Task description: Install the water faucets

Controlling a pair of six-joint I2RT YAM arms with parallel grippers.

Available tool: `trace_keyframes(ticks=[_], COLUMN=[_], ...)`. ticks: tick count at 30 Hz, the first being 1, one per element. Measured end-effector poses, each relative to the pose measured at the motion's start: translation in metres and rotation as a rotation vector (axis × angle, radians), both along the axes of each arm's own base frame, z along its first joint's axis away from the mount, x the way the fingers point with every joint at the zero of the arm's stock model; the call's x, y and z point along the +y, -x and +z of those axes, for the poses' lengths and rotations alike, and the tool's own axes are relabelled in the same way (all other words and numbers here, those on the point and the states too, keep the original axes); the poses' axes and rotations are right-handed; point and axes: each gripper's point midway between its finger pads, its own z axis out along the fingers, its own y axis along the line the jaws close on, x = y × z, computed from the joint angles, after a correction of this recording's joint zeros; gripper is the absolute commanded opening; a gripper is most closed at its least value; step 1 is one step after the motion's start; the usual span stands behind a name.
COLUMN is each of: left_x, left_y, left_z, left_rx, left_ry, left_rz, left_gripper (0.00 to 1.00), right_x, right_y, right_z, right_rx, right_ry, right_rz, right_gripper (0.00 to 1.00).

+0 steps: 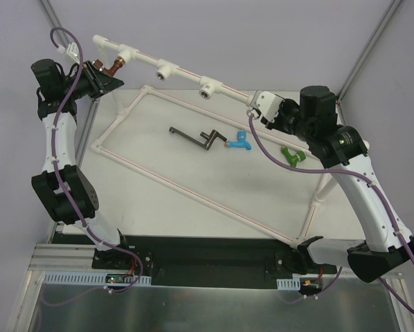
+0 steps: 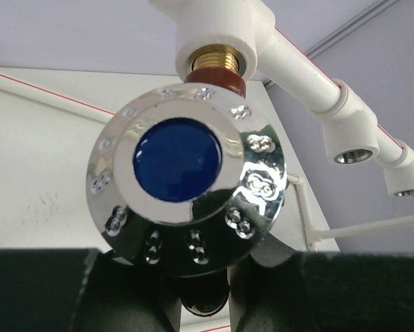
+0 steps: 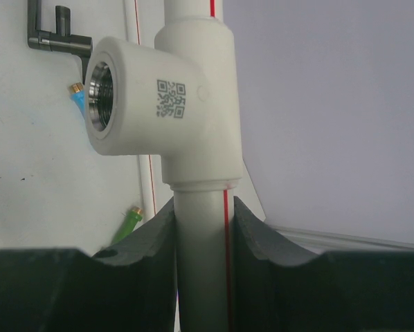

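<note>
Your left fingers (image 2: 48,290) grip the red-brown faucet (image 2: 186,173): mirror-chrome knob, brass thread in a socket (image 2: 217,43) of the white pipe frame (image 2: 300,72). Your right fingers (image 3: 141,266) clamp the frame's smooth tube. The blue faucet (image 1: 240,142) and green faucet (image 1: 291,155) lie on the tabletop (image 1: 262,190).

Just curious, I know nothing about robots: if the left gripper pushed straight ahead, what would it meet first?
The left gripper seemingly holds the red-brown faucet; ahead, that presses into the white socket.

From above and behind the arms, we look down on the whole table (image 1: 262,187). Our left wrist view sits close against the red-brown faucet (image 2: 176,159); our right wrist view hugs the same white pipe frame (image 3: 193,138).
</note>
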Motion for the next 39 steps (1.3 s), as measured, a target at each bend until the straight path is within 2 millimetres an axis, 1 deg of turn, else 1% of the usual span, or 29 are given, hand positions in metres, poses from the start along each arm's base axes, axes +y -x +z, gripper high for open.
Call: trace_keyframes(ticks=[9, 21, 30, 39], left_x=[0.0, -0.001, -0.0031, -0.0006], left_y=[-0.0003, -0.0003, 0.0003, 0.0007], left_z=[-0.0007, 0.0036, 0.0007, 0.0002], left_rx=[-0.004, -0.002, 0.002, -0.003], left_ry=[-0.045, -0.089, -0.146, -0.203], left_rz=[0.025, 0.06, 0.08, 0.095], left_gripper=[0.0, 0.0, 0.0, 0.0], right_x=[0.0, 0.0001, 0.0002, 0.0005], right_y=[0.0001, 0.0001, 0.0, 0.0002], right_z=[-0.0001, 0.0, 0.0001, 0.0], right_rx=[0.0, 0.0, 0.0, 0.0], right_ry=[0.0, 0.0, 0.0, 0.0], right_rz=[0.0, 0.0, 0.0, 0.001], right_gripper=[0.02, 0.02, 0.02, 0.02])
